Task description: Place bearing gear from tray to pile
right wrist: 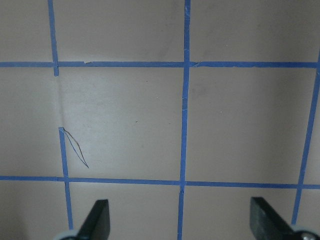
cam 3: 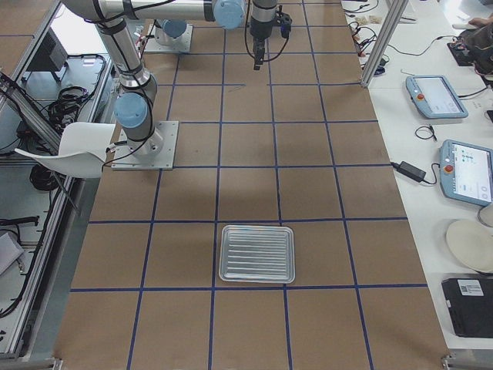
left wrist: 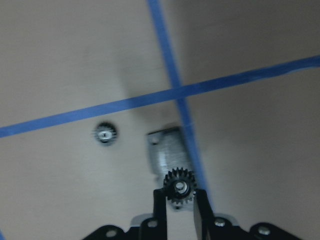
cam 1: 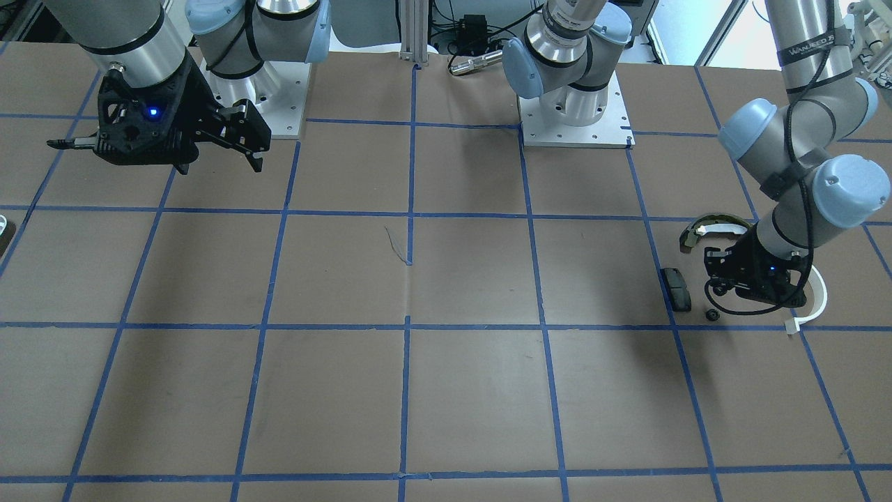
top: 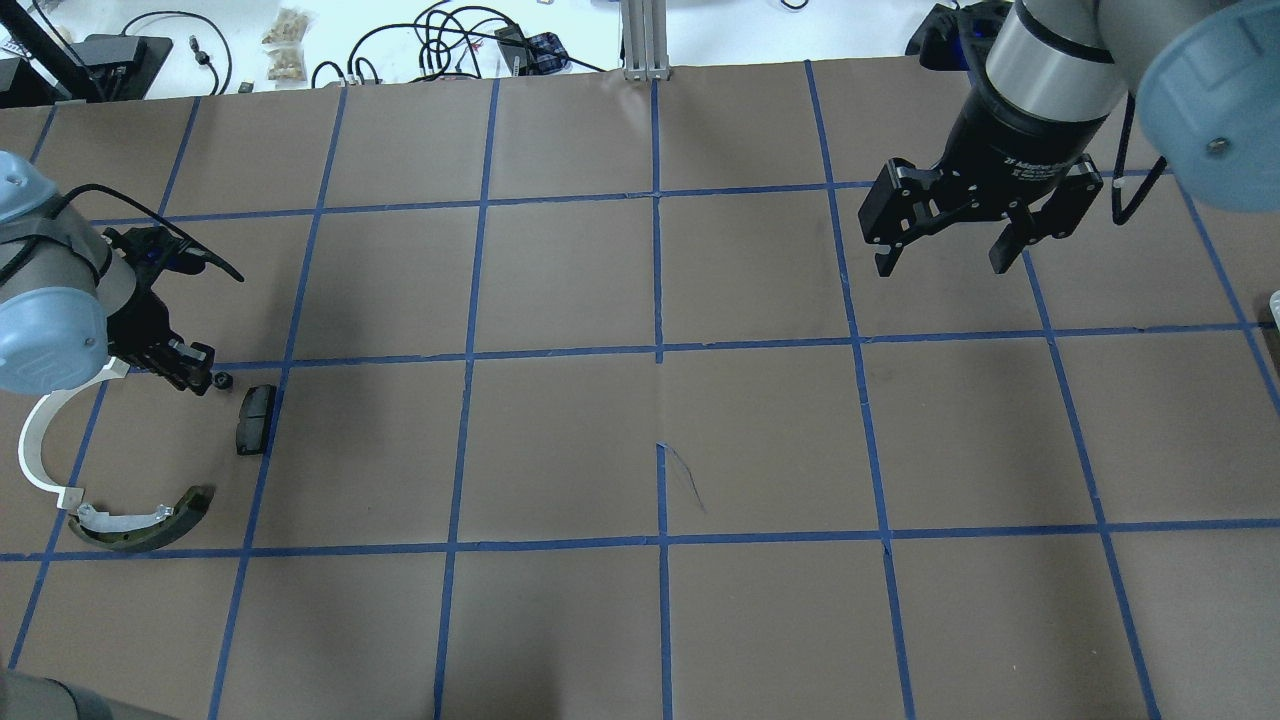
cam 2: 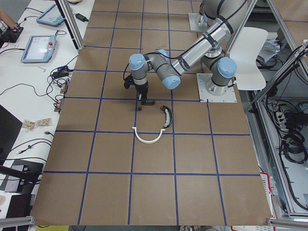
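My left gripper [left wrist: 178, 196] is shut on a small black bearing gear [left wrist: 178, 187] and holds it just above the pile. Below it lies the flat black pad [left wrist: 166, 154]. A second small gear [left wrist: 104, 134] lies on the table beside it. In the overhead view the left gripper [top: 188, 368] is at the far left, next to the loose gear [top: 223, 380], the pad [top: 256, 417], the white half-ring strip [top: 38, 440] and the olive-and-white shoe [top: 150, 520]. My right gripper [top: 950, 255] is open and empty, high above the table. The metal tray [cam 3: 257, 253] shows in the exterior right view.
The table is brown paper with a blue tape grid [top: 658, 350]. The arm bases [cam 1: 575, 111] stand at the robot's edge of the table. Cables and tablets [cam 3: 466, 169] lie on the side bench past the table's edge.
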Available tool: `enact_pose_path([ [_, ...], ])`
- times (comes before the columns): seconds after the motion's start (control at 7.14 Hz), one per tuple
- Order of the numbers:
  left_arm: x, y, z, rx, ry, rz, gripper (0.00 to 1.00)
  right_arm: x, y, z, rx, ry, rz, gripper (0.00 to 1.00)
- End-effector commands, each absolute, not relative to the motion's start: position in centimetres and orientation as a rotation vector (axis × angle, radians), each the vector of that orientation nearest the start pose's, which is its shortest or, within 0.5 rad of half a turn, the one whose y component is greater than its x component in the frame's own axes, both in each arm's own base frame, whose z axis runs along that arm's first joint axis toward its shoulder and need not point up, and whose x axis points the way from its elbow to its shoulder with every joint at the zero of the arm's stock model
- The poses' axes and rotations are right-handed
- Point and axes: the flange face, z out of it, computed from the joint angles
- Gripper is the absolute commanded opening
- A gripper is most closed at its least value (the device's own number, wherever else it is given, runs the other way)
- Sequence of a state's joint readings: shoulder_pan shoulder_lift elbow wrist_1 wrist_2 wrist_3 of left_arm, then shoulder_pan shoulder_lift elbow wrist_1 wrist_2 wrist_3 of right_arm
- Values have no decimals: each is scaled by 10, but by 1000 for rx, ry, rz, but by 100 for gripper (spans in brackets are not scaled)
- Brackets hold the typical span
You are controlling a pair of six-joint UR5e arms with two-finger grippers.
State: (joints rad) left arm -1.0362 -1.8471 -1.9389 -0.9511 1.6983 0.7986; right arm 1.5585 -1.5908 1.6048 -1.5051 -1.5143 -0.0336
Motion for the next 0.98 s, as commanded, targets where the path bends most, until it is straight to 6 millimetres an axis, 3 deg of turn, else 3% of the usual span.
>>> enact_pose_path([
  [0.0, 187, -517, 221, 393, 3015, 131, 0, 132, -474, 473, -32, 3089, 129, 100],
  [0.42, 193, -516, 215, 382, 2965, 186, 1, 127, -475, 473, -3, 3107, 128, 100],
  [0.56, 194, -516, 215, 384, 2964, 188, 13, 124, -475, 472, -7, 3130, 132, 100],
  [0.7, 193, -516, 215, 376, 2968, 183, 99, 124, -476, 472, 3, 3134, 127, 100],
  [0.84, 193, -516, 217, 370, 2966, 180, 100, 124, -476, 472, 5, 3133, 122, 100],
])
